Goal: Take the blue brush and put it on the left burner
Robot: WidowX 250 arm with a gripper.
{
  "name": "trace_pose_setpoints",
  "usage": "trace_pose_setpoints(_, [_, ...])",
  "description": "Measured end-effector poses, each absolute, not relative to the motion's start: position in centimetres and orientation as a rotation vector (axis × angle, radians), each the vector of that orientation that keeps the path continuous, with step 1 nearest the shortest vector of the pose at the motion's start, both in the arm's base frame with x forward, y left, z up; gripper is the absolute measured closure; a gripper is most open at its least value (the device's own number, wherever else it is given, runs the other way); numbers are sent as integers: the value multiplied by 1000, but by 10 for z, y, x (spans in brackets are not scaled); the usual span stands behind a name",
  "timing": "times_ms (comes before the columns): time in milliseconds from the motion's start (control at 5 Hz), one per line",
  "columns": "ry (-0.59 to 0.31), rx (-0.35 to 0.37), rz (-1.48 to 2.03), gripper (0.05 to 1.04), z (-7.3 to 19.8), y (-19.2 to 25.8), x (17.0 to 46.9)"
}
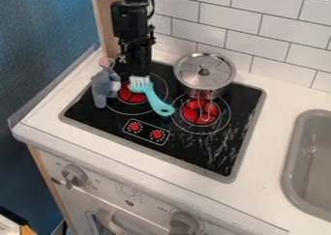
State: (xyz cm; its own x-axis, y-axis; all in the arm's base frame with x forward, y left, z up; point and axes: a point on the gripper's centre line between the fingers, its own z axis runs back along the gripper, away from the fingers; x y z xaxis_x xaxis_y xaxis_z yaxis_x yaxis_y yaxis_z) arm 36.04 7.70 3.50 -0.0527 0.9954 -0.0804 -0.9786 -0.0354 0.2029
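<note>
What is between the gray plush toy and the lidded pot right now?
The blue brush: in the camera view it sits between the gray plush toy and the lidded pot, its bristle end over the left burner.

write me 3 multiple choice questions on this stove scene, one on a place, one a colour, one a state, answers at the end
1. Where is the grey plush toy?
A) In the sink
B) Just left of the brush in the picture
C) Inside the oven

2. What colour is the brush's handle?
A) Turquoise
B) Yellow
C) Black

3. What state is the pot in?
A) Tipped on its side
B) Upright and uncovered
C) Upright and covered

1: B, as the toy stands beside the bristle end.
2: A, as the handle shows blue-green against the black stovetop.
3: C, as the lid sits on top.
</note>
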Motion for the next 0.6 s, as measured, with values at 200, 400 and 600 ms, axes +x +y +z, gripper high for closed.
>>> trace_pose_setpoints(200, [138,100,1556,1012,47,59,354])
trace_pose_setpoints(400, [10,75,1580,873,72,51,345])
trace_pose_setpoints(600, [-7,63,1582,616,74,52,347])
